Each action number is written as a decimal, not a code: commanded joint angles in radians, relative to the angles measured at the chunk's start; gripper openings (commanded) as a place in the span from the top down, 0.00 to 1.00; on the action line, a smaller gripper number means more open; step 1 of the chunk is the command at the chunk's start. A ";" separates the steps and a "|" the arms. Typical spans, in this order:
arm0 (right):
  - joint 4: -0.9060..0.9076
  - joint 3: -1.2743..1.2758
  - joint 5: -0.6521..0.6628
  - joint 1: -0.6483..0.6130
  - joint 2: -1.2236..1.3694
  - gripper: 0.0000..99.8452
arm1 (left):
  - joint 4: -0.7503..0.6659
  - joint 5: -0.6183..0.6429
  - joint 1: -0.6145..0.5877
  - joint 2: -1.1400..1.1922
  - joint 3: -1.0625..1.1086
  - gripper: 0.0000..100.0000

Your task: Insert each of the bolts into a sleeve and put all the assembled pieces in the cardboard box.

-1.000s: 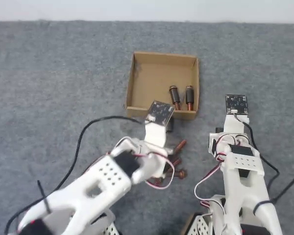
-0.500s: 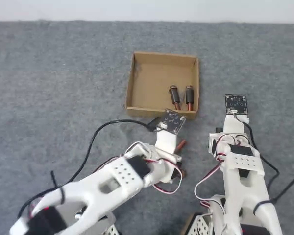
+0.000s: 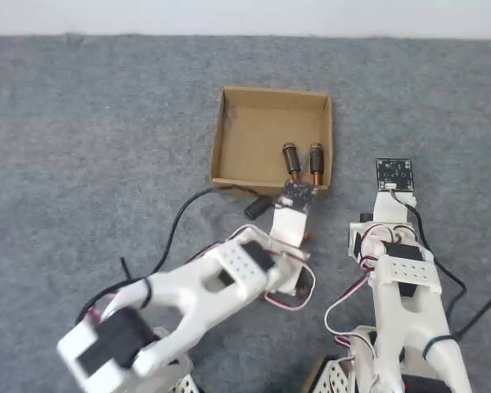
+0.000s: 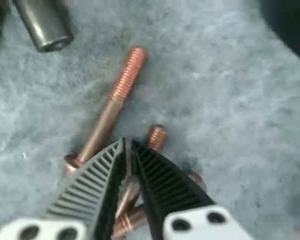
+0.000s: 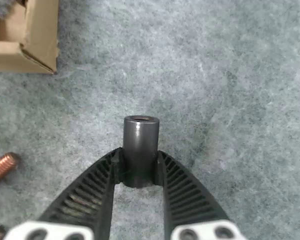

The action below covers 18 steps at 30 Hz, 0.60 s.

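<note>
Two assembled pieces point(image 3: 293, 166) lie inside the cardboard box point(image 3: 229, 131), by its wall nearest the right arm. Just outside the box's front wall, the left gripper point(image 4: 127, 145) hangs over loose bolts point(image 4: 121, 90) on the bench point(image 3: 90, 123), jaws nearly together; two spare sleeves lie nearby. Beside the box, the right gripper point(image 5: 139, 152) clamps another sleeve point(image 5: 140, 135).

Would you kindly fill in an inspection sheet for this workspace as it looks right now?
Surface: grey carpet, flat.
Job's things: cardboard box holding two assembled pieces; loose bolts and two sleeves on the carpet.
Clutter: nothing seen.
Grippers: left gripper shut, above the bolts; right gripper shut on a third sleeve.
Cables: black cable loops across the carpet by the box.
Surroundings: pale wall beyond the carpet.
</note>
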 commanded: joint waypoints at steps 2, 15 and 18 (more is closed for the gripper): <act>-0.010 -0.006 0.014 0.007 -0.044 0.99 | 0.158 0.015 -0.018 0.138 -0.191 0.97; -0.010 -0.006 0.015 0.005 -0.044 0.99 | 0.109 0.029 -0.325 0.103 -0.182 0.97; -0.010 -0.005 0.015 0.005 -0.044 0.99 | -0.011 0.064 -0.422 0.138 -0.180 0.97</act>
